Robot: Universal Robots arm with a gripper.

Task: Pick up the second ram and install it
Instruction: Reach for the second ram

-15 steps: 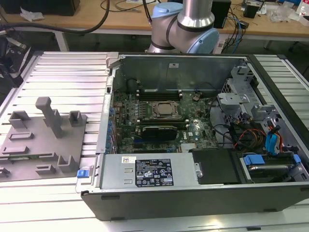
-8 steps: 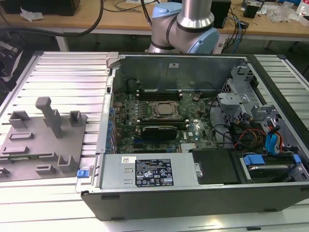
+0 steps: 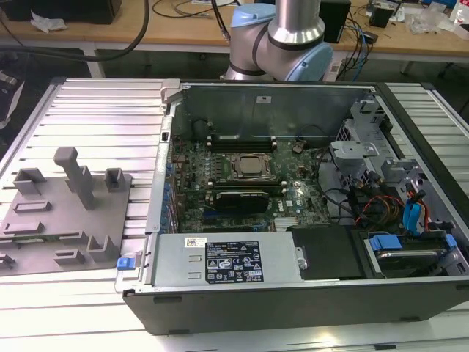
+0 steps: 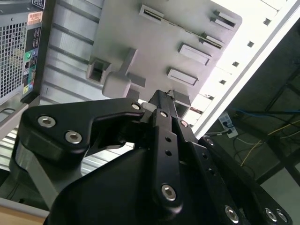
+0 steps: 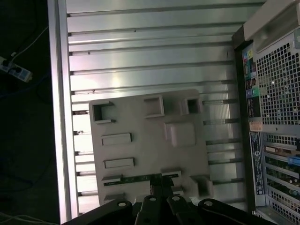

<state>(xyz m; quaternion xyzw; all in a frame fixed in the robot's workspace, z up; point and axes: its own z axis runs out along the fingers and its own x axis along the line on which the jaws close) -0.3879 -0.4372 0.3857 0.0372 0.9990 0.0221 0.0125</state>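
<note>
Likely a robotics lab, open computer case point(image 3: 293, 304) on slatted metal table point(image 3: 102, 117), cable-strewn workbench point(image 3: 176, 33) behind

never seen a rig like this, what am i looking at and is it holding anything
One robot arm works beside an open computer case lying on a ribbed metal table. The exterior view is a camera off the arm. Both wrist views come from cameras on the arm, looking past its black gripper at a grey holder tray next to the case. In the first wrist view a thin dark stick, probably the second ram, sits in a tray slot well below the gripper. The gripper is holding nothing.
</note>
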